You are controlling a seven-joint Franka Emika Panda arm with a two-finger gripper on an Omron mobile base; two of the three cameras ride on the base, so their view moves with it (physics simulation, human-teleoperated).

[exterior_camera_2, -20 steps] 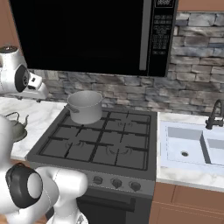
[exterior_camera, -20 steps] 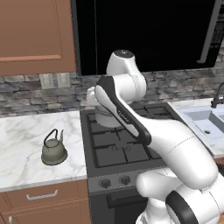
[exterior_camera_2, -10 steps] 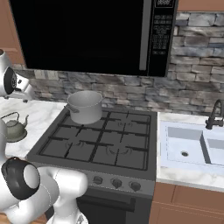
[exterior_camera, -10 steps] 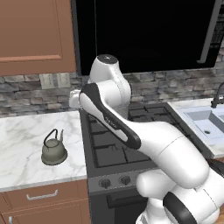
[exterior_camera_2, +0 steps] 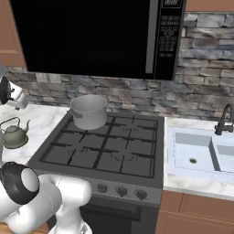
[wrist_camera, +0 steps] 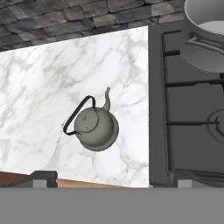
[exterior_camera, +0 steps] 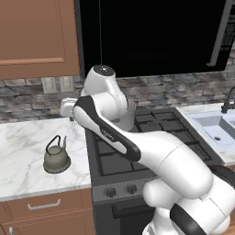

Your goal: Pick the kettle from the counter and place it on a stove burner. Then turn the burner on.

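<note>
So the kettle [exterior_camera: 57,157] is sitting upright on the counter [exterior_camera: 23,142] just left of the stove [exterior_camera_2: 98,151], nothing touching it, and the gripper [wrist_camera: 111,181] hangs well above it with jaws spread wide and empty, presumably lining up for the handle. Compared to a second ago the arm has swung left from over the stove toward the counter, while the kettle and the steel pot [exterior_camera_2: 88,111] haven't budged.

Two base views behind arm, left and right, facing stove [exterior_camera_2: 100,151], hand view looking down, kettle [wrist_camera: 95,127] beyond jaws, all sharing kettle on surface [wrist_camera: 52,92]
</note>
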